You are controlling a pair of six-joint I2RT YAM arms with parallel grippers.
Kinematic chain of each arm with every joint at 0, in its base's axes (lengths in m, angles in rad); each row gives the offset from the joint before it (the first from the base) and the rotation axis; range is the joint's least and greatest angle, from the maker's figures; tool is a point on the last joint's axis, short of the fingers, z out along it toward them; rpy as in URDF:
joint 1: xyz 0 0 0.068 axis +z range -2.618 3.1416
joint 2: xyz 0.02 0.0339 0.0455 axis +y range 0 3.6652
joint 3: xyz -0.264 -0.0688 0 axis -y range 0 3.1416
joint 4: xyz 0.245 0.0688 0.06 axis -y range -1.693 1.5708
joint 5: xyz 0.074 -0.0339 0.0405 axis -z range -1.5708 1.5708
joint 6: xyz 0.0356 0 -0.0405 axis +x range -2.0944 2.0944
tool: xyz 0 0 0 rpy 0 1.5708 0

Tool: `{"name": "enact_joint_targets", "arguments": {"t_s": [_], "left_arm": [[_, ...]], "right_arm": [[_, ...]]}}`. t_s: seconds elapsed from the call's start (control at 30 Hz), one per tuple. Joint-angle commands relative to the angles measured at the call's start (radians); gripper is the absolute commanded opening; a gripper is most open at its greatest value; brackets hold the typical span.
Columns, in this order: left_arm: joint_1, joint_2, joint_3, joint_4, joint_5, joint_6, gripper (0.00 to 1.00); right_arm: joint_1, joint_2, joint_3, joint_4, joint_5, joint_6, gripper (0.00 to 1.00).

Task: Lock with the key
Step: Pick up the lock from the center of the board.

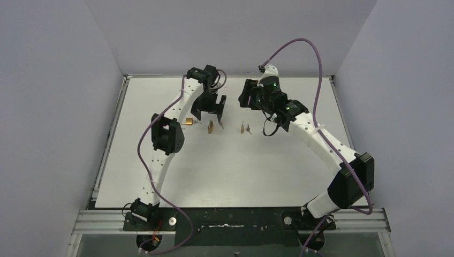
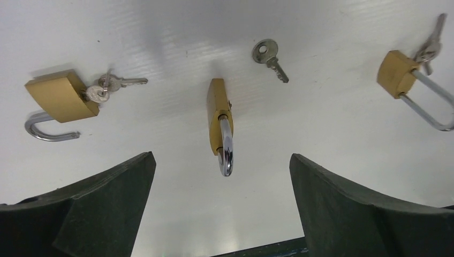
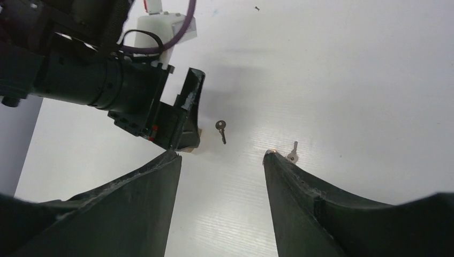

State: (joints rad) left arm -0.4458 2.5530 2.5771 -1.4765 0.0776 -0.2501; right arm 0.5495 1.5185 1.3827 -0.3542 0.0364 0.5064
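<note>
Left gripper (image 1: 209, 113) hangs over the far part of the table (image 1: 225, 171), fingers spread wide and empty. Right below them the middle padlock (image 2: 218, 115) stands upright, shackle pointing back at the wrist camera; closed or not, hard to say from this angle. The loose key (image 2: 270, 58) sits just beyond it, a little right, touching nothing. 2 more flank it, the left padlock (image 2: 60, 96), its shackle swung open, and the right padlock (image 2: 397, 72), both with keys at the body. Right gripper (image 3: 222, 159) hovers nearby, fingers apart, holding nothing.
</note>
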Motion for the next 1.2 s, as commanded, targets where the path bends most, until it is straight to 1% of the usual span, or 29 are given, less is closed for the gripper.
{"name": "enact_joint_targets", "arguments": {"t_s": [0.0, 0.1, 0.27, 0.37, 0.43, 0.47, 0.5, 0.6, 0.7, 0.87, 1.03, 1.1, 1.17], "left_arm": [[0.048, -0.232, 0.013, 0.125, 0.045, -0.001, 0.97], [0.098, -0.381, -0.12, 0.228, 0.089, -0.005, 0.97], [0.19, -0.54, -0.401, 0.352, 0.057, 0.014, 0.97], [0.24, -0.644, -0.602, 0.453, 0.058, 0.019, 0.97], [0.293, -0.732, -0.754, 0.544, 0.081, 0.003, 0.97], [0.327, -0.773, -0.832, 0.59, 0.108, -0.013, 0.97], [0.363, -0.819, -0.928, 0.635, 0.142, -0.033, 0.97], [0.477, -0.941, -1.107, 0.756, 0.238, -0.092, 0.97], [0.568, -1.038, -1.216, 0.819, 0.299, -0.13, 0.97], [0.694, -1.16, -1.359, 0.942, 0.432, -0.224, 0.97], [0.728, -1.222, -1.422, 0.981, 0.489, -0.243, 0.97], [0.74, -1.222, -1.44, 0.991, 0.507, -0.242, 0.97], [0.747, -1.221, -1.46, 1.014, 0.532, -0.253, 0.97]], "right_arm": [[-0.005, -0.055, 0.017, 0.011, 0.004, -0.033, 0.6], [-0.005, -0.066, 0.017, -0.004, 0.009, -0.044, 0.6], [0.006, -0.066, 0.013, -0.015, 0.015, -0.053, 0.61], [0.062, -0.038, 0.057, -0.053, 0.041, -0.121, 0.61], [0.123, 0.008, 0.124, -0.099, 0.1, -0.173, 0.62], [0.147, 0.037, 0.16, -0.112, 0.105, -0.186, 0.62], [0.161, 0.07, 0.192, -0.116, 0.094, -0.192, 0.62], [0.182, 0.203, 0.298, -0.108, 0.02, -0.202, 0.63], [0.202, 0.377, 0.469, -0.152, -0.063, -0.221, 0.64], [0.234, 0.685, 0.753, -0.215, -0.078, -0.264, 0.65], [0.253, 0.922, 0.994, -0.23, -0.094, -0.252, 0.65], [0.265, 0.986, 1.074, -0.225, -0.093, -0.258, 0.67], [0.283, 1.026, 1.116, -0.196, -0.086, -0.272, 0.69]]}}
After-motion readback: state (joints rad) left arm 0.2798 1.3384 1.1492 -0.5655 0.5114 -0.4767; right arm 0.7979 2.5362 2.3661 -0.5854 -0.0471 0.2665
